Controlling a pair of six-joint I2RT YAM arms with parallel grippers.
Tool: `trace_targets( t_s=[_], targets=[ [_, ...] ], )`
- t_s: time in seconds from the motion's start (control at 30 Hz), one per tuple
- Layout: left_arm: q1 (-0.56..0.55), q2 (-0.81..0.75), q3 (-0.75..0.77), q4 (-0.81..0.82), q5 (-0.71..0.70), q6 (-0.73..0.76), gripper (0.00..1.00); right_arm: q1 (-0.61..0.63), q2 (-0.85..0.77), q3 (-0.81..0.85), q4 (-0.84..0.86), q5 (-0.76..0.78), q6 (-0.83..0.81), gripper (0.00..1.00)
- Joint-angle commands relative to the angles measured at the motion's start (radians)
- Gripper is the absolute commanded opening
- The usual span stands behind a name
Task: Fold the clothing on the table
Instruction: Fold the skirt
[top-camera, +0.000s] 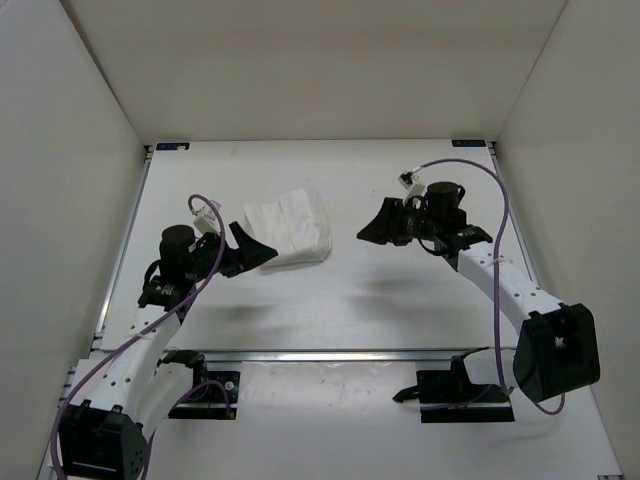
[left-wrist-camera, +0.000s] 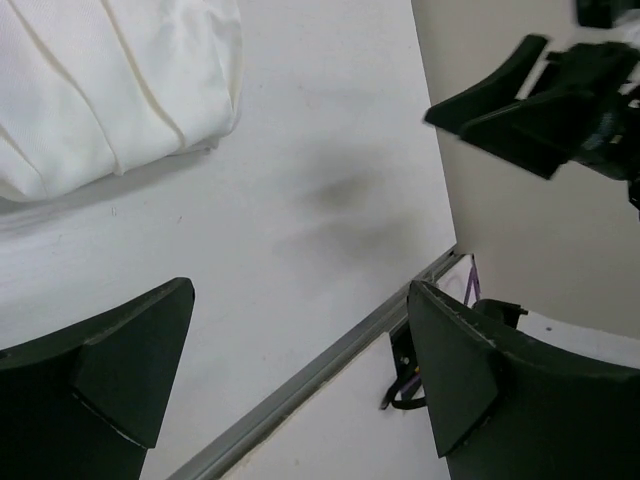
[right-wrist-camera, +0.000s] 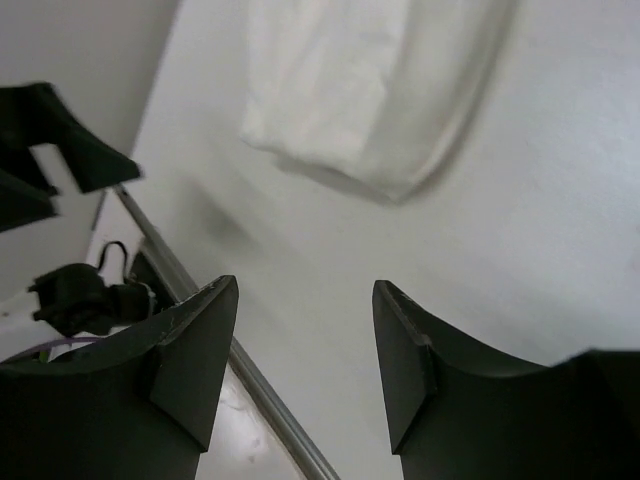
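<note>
1. Our left fingers (left-wrist-camera: 130, 370) are spread wide apart with nothing between them, just bare surface showing in the gap.
2. Our right fingers (right-wrist-camera: 190, 350) are apart too, and they're not holding anything either.
3. The white wrinkled fabric garment (top-camera: 292, 230) lies as a folded bundle on the flat matte white table (top-camera: 330, 300), a bit left of the middle, and neither arm has hold of it.
4. From above, the left fingers sit just beside the bundle's near-left edge and point at it. Neither tip brushes the cloth. The left wrist view shows a strip of table between the fingers and the garment.
5. The right fingers are off to the garment's right, clearly apart from it, and point back toward it.
6. Further out there's a thin metal rail (left-wrist-camera: 320, 370) along the table's near edge, purple cables (top-camera: 500, 200) looping off the arms, and plain white walls (top-camera: 60, 120) all around.
</note>
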Motion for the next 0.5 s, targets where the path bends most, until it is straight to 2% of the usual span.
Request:
trace_targets(
  t_s=[0.0, 0.13, 0.3, 0.47],
  targets=[
    [0.013, -0.066, 0.005, -0.026, 0.046, 0.125, 0.99, -0.006, -0.009, -0.044, -0.13, 0.069, -0.13, 0.54],
    [-0.034, -0.029, 0.059, -0.171, -0.025, 0.245, 0.99, 0.025, -0.021, -0.064, -0.165, 0.144, -0.17, 0.56],
    [-0.105, 0.035, 0.094, -0.303, -0.125, 0.358, 0.99, 0.181, -0.006, -0.018, -0.19, 0.365, -0.219, 0.6],
    [-0.094, 0.027, 0.107, -0.363, -0.167, 0.4, 0.99, 0.365, 0.043, 0.017, -0.001, 0.444, -0.17, 0.58]
  ],
)
